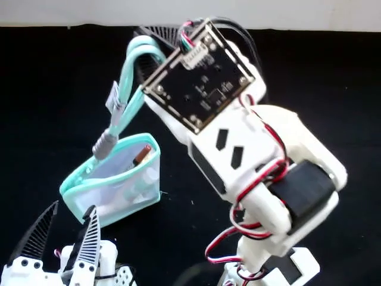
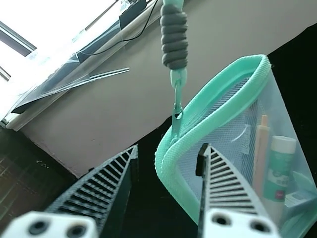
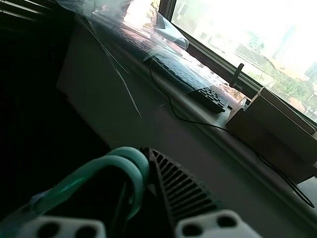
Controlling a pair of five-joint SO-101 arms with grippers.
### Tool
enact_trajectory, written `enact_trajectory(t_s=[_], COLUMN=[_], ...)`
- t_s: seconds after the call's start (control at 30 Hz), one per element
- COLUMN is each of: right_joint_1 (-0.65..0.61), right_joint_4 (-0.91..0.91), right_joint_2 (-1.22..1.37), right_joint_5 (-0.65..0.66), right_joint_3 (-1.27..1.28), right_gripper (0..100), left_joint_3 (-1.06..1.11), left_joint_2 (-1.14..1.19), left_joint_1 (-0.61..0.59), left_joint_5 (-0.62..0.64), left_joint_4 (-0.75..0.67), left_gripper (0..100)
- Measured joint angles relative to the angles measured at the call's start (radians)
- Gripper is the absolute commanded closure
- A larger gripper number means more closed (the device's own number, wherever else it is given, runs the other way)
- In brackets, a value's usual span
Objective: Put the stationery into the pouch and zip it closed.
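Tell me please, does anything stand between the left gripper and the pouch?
Nothing visible does. The left gripper is open right next to the pouch. In the left wrist view the teal rim of the pouch lies just ahead of the open fingers, with nothing in between.

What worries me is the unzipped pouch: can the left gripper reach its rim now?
Probably yes. The left gripper stands open right at the rim of the pouch, nothing between them, while the right gripper holds the pouch up by its strap.
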Motion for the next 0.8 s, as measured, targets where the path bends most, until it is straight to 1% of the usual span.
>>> enact_trajectory(t_s=[0.13,0.23,0.33,0.5,0.8], right_joint_1=[0.009,0.009,0.009,0.009,0.009], right_joint_4=[0.063,0.112,0.152,0.163,0.164], right_joint_2=[0.0,0.0,-0.002,-0.008,-0.008], right_joint_5=[0.002,0.005,0.005,0.006,0.006], right_joint_3=[-0.051,-0.097,-0.138,-0.161,-0.166], right_gripper=[99.1,99.1,99.1,99.1,99.1], left_joint_3=[0.006,0.025,0.028,0.041,0.147], left_joint_2=[0.0,0.0,0.0,0.0,0.0], left_joint_1=[-0.003,-0.014,-0.026,-0.029,-0.029], left_joint_5=[0.0,0.0,-0.006,-0.006,-0.006], left_joint_4=[0.0,0.0,0.0,0.0,0.0], left_gripper=[78,81,82,82,82])
